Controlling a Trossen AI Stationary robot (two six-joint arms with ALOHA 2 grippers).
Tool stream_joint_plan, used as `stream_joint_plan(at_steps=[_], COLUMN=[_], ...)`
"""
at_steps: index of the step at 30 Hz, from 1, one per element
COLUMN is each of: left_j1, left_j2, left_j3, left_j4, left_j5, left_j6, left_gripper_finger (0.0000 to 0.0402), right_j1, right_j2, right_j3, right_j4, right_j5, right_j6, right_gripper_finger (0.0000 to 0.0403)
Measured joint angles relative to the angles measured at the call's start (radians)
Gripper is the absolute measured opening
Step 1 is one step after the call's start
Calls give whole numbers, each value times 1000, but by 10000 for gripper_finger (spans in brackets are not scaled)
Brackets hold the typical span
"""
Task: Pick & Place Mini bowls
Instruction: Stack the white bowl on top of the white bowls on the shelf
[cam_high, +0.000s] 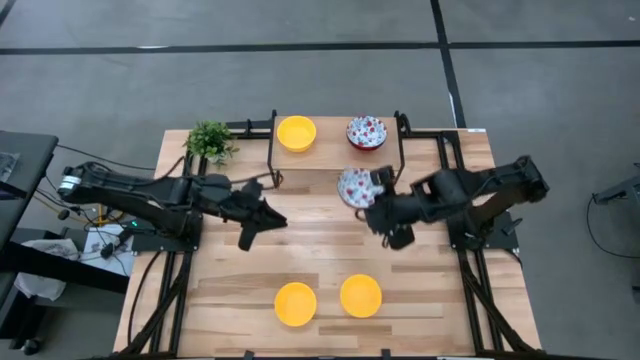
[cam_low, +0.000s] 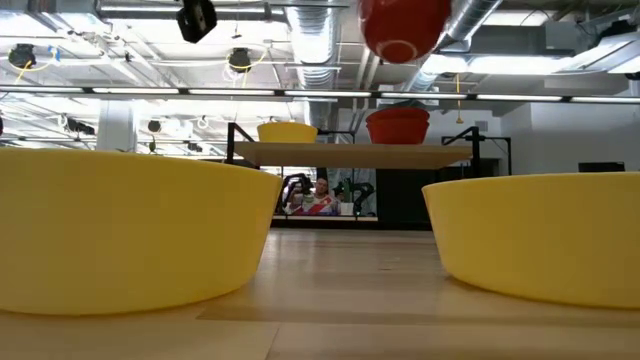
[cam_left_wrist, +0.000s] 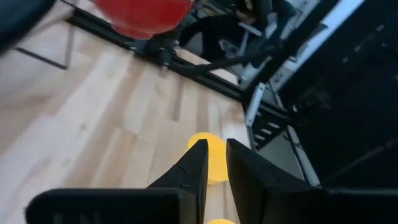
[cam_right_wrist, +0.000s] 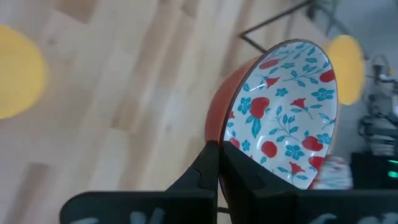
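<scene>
My right gripper (cam_high: 372, 198) is shut on a mini bowl (cam_high: 356, 187), white with a red and blue floral inside and a red outside, held above the table's middle right. That bowl also shows in the right wrist view (cam_right_wrist: 283, 112) and at the top of the low view (cam_low: 403, 28). My left gripper (cam_high: 265, 220) hovers left of centre, its fingers (cam_left_wrist: 199, 168) a narrow gap apart with nothing between them. Two yellow mini bowls (cam_high: 295, 303) (cam_high: 360, 296) rest on their bases near the front edge. On the far raised shelf (cam_low: 340, 155) stand another yellow bowl (cam_high: 296, 132) and a floral one (cam_high: 367, 132). My right gripper pinches the floral bowl's rim (cam_right_wrist: 227, 140) between its two fingers, one finger on the red outer wall (cam_right_wrist: 208, 165) and the other inside. The fingers come slanting down from the table's right side. The bowl is lifted clear of the table and tilted.
A small green potted plant (cam_high: 210, 142) stands at the far left corner. The shelf's dark frame posts (cam_high: 272, 150) (cam_high: 401, 150) rise at the far middle. Bare wooden tabletop (cam_high: 320, 250) lies between the arms and the front bowls.
</scene>
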Motion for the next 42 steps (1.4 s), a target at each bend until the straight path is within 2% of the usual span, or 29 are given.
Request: stream_joint_plan(at_steps=[8, 12, 15, 21, 27, 34, 42], left_j1=[161, 246, 299, 380, 420, 433, 433], left_j2=[-51, -51, -48, -49, -49, -49, -49], left_j3=[0, 0, 0, 0, 0, 0, 0], left_j4=[-74, -78, -79, -78, -76, -51, -46], left_j5=[2, 79, 135, 141, 132, 126, 48], left_j6=[93, 149, 220, 333, 434, 437, 467], left_gripper_finger=[57, 57, 57, 57, 57, 57, 57], right_j1=[-162, -247, -316, -433, -500, -581, -646], right_j2=[3, 3, 3, 4, 5, 5, 5], right_j3=[146, 208, 218, 218, 218, 200, 135], right_j4=[2, -49, -69, -97, -104, -81, -49], right_j5=[5, 5, -8, -32, -47, -97, -133], right_j6=[-174, -228, -249, -266, -267, -321, -370], right_gripper_finger=[0, 0, 0, 0, 0, 0, 0])
